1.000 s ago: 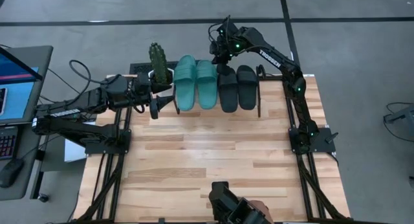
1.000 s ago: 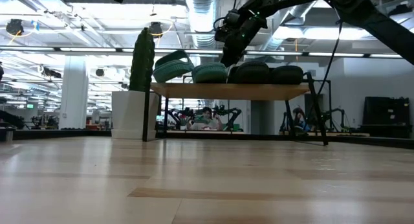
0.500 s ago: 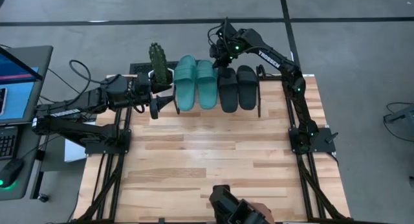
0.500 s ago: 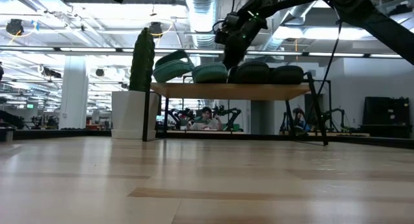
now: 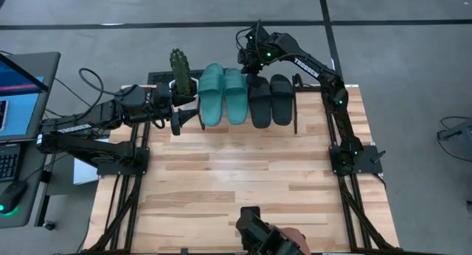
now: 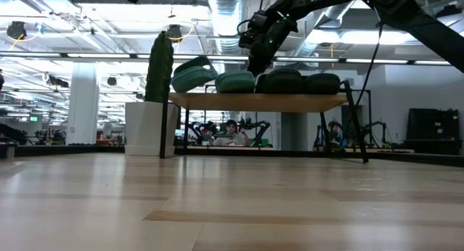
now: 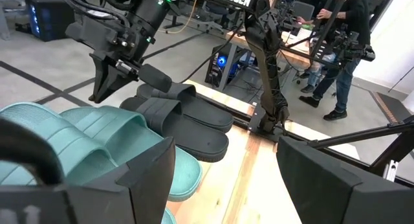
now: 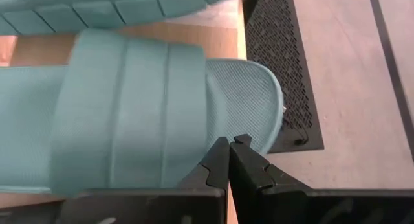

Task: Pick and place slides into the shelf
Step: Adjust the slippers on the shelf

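Fingers on the left gripper [image 5: 177, 121] are spread wide, holding nothing, parked at 9 o'clock of the shelf [image 6: 257, 101]. All four slides sit on it: teal pair [image 5: 221, 94] at 9, black pair [image 5: 270, 99] at 3. Right gripper [image 5: 249, 64] at their 12, fingers pinched shut, empty. They look light, rubbery, bendy; I'd grab the wide strap.

an overhead camera looks straight down on the whole table [image 5: 243, 181]; a second sits at tabletop level, facing across the boards to the shelf [image 6: 257, 101] and the hall behind. the left wrist camera looks along the sandals [image 7: 174, 117] from close by; the right wrist camera hangs very near a teal sandal [image 8: 129, 107]. all four share the shelf's sandals.
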Robot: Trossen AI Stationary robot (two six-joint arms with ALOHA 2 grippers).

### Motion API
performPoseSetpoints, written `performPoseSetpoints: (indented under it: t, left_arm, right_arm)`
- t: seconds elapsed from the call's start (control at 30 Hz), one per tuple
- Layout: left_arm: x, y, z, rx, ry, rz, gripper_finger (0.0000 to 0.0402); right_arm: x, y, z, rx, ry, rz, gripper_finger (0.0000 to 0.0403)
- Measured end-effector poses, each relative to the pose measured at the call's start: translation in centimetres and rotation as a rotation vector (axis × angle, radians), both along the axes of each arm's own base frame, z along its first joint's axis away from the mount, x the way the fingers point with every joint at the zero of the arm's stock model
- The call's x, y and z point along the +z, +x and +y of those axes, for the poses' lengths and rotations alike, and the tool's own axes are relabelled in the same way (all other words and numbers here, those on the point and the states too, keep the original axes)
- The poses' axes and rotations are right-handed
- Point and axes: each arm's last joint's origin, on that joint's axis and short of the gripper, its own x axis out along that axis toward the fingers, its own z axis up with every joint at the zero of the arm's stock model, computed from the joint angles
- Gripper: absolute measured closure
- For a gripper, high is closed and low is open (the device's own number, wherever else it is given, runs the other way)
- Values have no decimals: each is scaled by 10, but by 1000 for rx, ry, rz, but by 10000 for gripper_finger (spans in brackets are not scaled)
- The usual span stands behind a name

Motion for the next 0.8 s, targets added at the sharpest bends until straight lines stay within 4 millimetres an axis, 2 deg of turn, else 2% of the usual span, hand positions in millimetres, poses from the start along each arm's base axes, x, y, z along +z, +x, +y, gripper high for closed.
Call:
performPoseSetpoints:
  t: [0.1,0.4,0.8]
  left_arm:
    - [0,0,0,0,0,0,145]
    - [0,0,0,0,-1,2,146]
    - [-1,0,0,0,-6,13,145]
  right_arm:
    - [-1,0,0,9,13,-5,403]
    - [-25,6,-1,22,78,76,403]
    - [-20,-2,6,22,121,124,403]
